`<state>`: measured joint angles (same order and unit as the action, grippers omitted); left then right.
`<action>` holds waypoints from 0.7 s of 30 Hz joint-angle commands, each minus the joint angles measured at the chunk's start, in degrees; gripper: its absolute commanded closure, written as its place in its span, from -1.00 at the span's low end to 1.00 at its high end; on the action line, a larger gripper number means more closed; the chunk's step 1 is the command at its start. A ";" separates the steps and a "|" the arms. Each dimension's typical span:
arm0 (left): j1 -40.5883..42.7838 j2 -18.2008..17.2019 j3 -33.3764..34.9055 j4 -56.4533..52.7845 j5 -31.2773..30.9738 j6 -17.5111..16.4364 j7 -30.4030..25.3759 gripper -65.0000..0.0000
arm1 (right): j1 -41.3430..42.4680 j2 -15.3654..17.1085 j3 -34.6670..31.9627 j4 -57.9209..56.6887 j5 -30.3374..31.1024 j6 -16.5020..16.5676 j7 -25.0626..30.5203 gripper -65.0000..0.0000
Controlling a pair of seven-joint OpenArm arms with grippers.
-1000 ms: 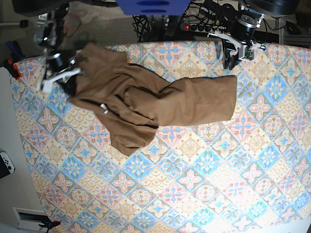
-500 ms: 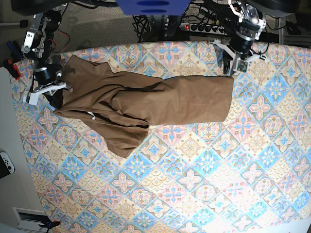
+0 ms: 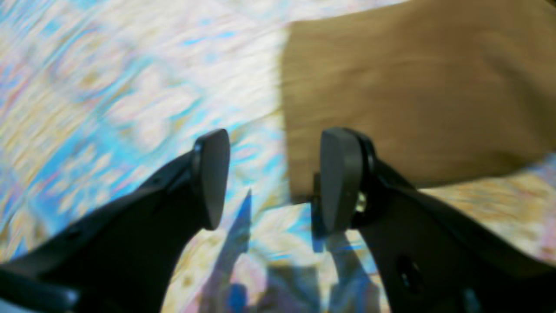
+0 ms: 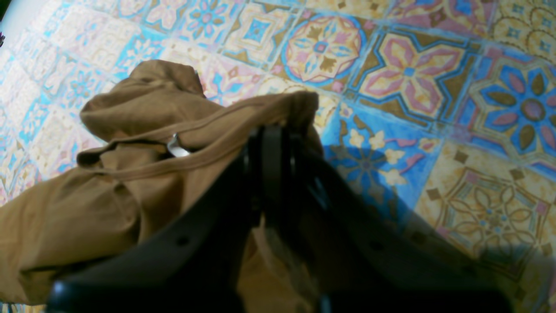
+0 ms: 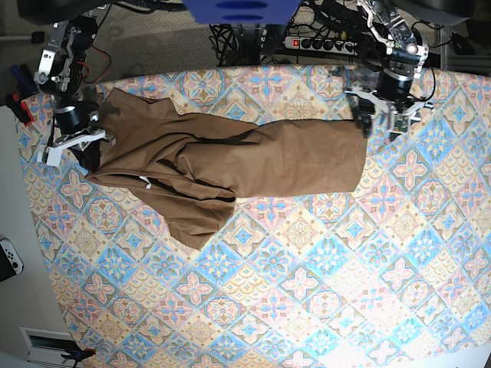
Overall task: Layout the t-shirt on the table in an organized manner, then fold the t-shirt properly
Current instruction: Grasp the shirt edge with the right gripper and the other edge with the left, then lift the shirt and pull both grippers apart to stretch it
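Note:
The tan-brown t-shirt [image 5: 253,157] lies stretched across the back of the table [image 5: 307,268], bunched and folded over at its left half. My right gripper [image 5: 83,146] is at the shirt's left end. In the right wrist view that gripper [image 4: 269,143] is shut on the shirt's seamed edge, near the white tag [image 4: 176,148]. My left gripper [image 5: 381,115] hovers just off the shirt's right hem. In the left wrist view its jaws [image 3: 273,178] stand apart over the table [image 3: 108,87], and one finger [image 3: 341,178] overlaps the corner of the t-shirt [image 3: 412,95].
A power strip and cables [image 5: 322,42] run behind the table's far edge, next to a blue object [image 5: 242,11]. A white controller [image 5: 9,257] lies off the table's left edge, and a red clamp [image 5: 23,107] sits at the far left corner.
My left gripper has opened, moved up to the right hem and shifted a little towards the front. Earlier my right gripper pulled the shirt leftward, stretching it flatter; it now holds still.

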<state>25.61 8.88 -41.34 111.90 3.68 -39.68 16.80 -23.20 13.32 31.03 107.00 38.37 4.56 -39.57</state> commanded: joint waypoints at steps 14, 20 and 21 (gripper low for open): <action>-6.57 -4.97 -0.72 -15.06 -0.83 -0.32 -0.05 0.02 | 0.12 0.70 0.31 1.09 0.44 0.41 1.55 1.00; -8.86 -6.73 1.21 -16.29 -1.70 -0.32 6.81 0.06 | 0.04 0.70 0.31 1.09 0.44 0.41 1.55 1.00; -8.77 -6.73 1.74 -15.68 -1.70 -0.32 6.81 0.11 | 0.04 0.70 0.31 1.09 0.44 0.41 1.55 1.00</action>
<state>16.71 2.22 -39.68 95.20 1.58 -40.12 23.44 -23.31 13.30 31.00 107.00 38.37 4.56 -39.57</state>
